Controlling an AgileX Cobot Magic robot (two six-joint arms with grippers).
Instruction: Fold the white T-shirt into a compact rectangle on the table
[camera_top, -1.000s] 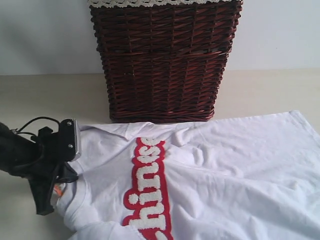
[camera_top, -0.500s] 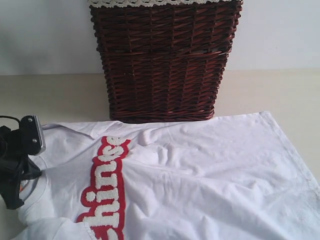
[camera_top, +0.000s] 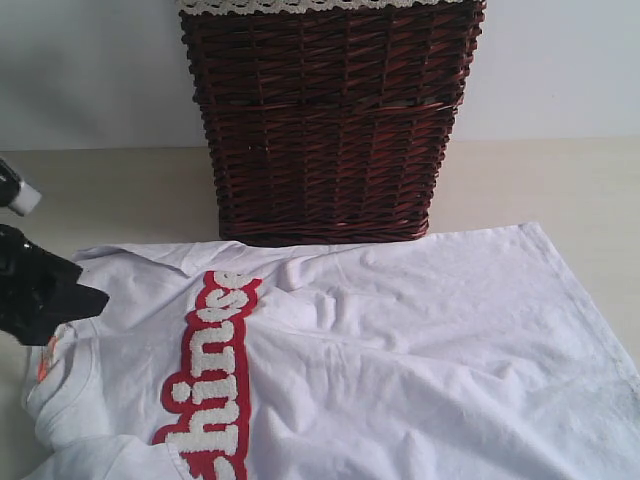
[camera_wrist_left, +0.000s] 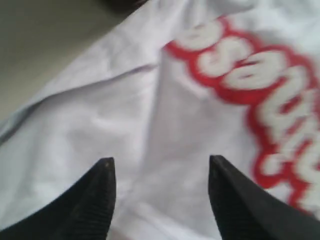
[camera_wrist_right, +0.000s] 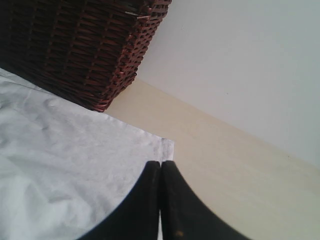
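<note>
The left gripper (camera_wrist_left: 160, 172) hangs with its jaws apart and empty over the white T-shirt (camera_top: 400, 350), which lies spread on the table (camera_top: 540, 180) in front of the basket (camera_top: 330, 120). To fold well, I think it should pinch one edge and lay it over smooth. Only the right wrist view shows the right gripper (camera_wrist_right: 160, 167), closed on nothing above the table

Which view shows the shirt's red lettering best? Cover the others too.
The exterior view: the lettering is sharp and readable across the T-shirt, cut only by the bottom edge. The left wrist view catches a few blurred letters past its open gripper. The right wrist view shows only plain white cloth.
</note>
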